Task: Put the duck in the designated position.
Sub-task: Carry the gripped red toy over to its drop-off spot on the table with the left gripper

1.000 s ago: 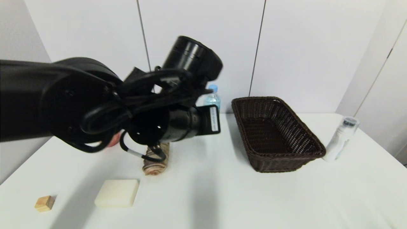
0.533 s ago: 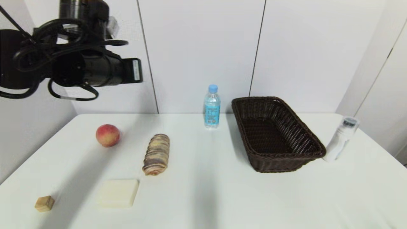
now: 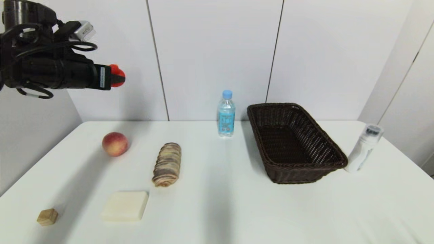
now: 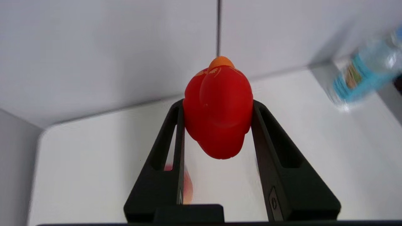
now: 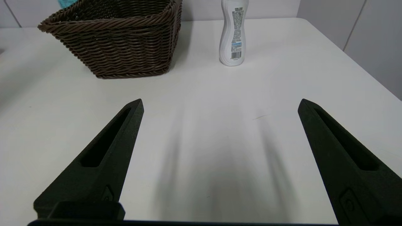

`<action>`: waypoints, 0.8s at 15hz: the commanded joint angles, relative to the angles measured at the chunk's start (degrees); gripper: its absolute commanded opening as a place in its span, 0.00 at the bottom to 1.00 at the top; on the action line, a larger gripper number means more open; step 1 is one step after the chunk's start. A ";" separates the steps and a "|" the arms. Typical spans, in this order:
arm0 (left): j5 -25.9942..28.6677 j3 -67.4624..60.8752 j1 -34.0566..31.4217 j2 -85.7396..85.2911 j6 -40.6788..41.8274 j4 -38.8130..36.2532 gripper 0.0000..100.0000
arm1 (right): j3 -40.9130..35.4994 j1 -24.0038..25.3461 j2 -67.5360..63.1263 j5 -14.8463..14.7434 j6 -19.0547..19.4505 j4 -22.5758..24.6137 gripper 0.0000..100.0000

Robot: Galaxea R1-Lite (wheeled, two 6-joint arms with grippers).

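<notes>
Left claw (image 4: 218,106) grips the duck (image 4: 219,116), held high above the surface (image 3: 237,210). Placement outstanding: duck not yet set down. Right claw (image 5: 220,103) open, idle near the basket (image 5: 116,44).

Head view: the left arm (image 3: 40,73) is cut off by the picture's left and top edges; only the front of the duck (image 3: 117,75) shows past the left hand (image 3: 113,76), the body hidden behind it. The right arm lies outside this view. Left wrist view: the water bottle (image 4: 364,78) is blurred and cut by the right edge, its label unreadable; the peach (image 4: 187,188) appears only as a blurred sliver beside a finger (image 4: 163,163). Right wrist view: the wicker basket (image 5: 116,40) and the white bottle (image 5: 234,34) are cut by the top edge; the white bottle's print is too small to read
</notes>
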State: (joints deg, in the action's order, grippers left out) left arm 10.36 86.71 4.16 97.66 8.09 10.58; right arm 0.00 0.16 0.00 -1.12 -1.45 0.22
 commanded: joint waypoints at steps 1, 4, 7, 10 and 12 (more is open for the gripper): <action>5.02 -3.83 -0.82 1.48 0.08 0.58 0.00 | 0.00 0.02 0.00 -0.02 0.04 0.04 1.00; 5.11 -6.56 -0.73 1.92 -0.18 1.46 0.00 | 0.00 0.02 0.00 -0.02 -0.04 0.04 1.00; 5.02 -10.25 -0.73 1.75 -0.54 2.69 0.00 | 0.00 0.02 0.00 -0.02 -0.04 0.04 1.00; 4.93 -15.43 -0.73 2.36 -0.89 2.60 0.00 | 0.00 0.02 0.00 -0.02 -0.04 0.04 1.00; 4.84 -17.54 -0.73 2.45 -0.98 2.60 0.00 | 0.00 0.02 0.00 -0.02 0.04 0.04 1.00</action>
State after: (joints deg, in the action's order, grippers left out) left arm 15.19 71.52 3.44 99.69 7.16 13.03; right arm 0.00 0.16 0.00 -1.15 -1.48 0.24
